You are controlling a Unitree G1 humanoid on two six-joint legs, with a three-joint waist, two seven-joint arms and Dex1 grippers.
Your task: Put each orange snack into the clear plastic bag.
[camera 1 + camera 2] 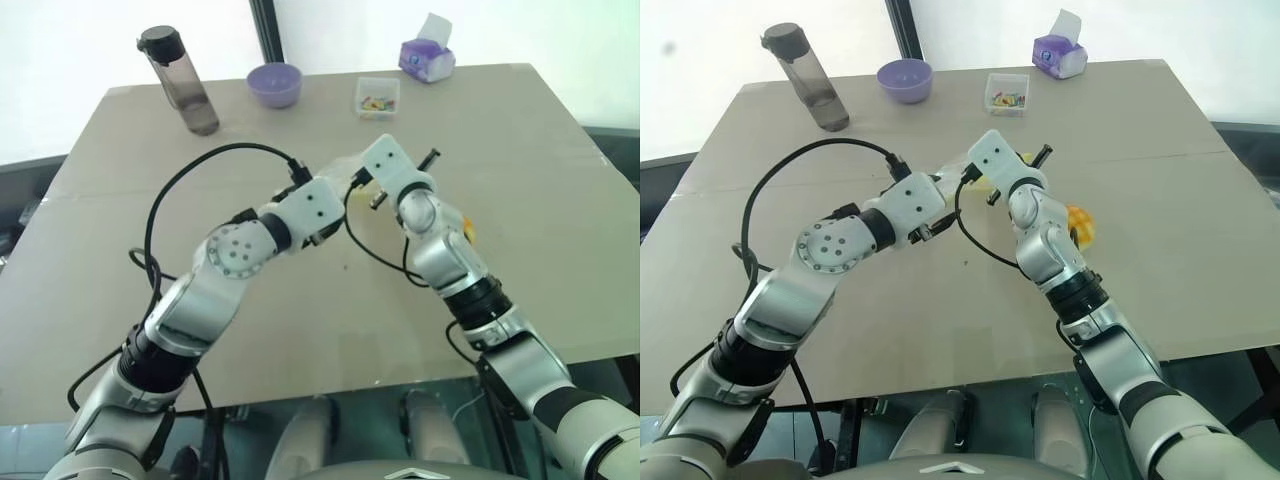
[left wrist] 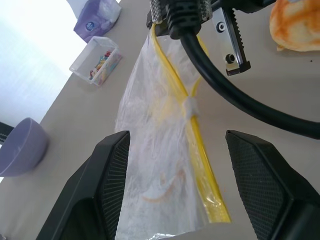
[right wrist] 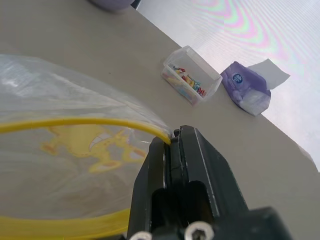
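The clear plastic bag, crinkly with a yellow strip, hangs over the middle of the table. My right gripper is shut on the bag's yellow-edged corner and holds it up. My left gripper is open, its two black fingers standing wide on either side of the bag without pinching it. One orange snack, a domed yellow-orange bun, lies on the table just right of my right forearm, outside the bag.
Along the table's far edge stand a dark water bottle, a purple bowl, a small clear box of coloured bits and a purple tissue pack. Black cables loop around both wrists.
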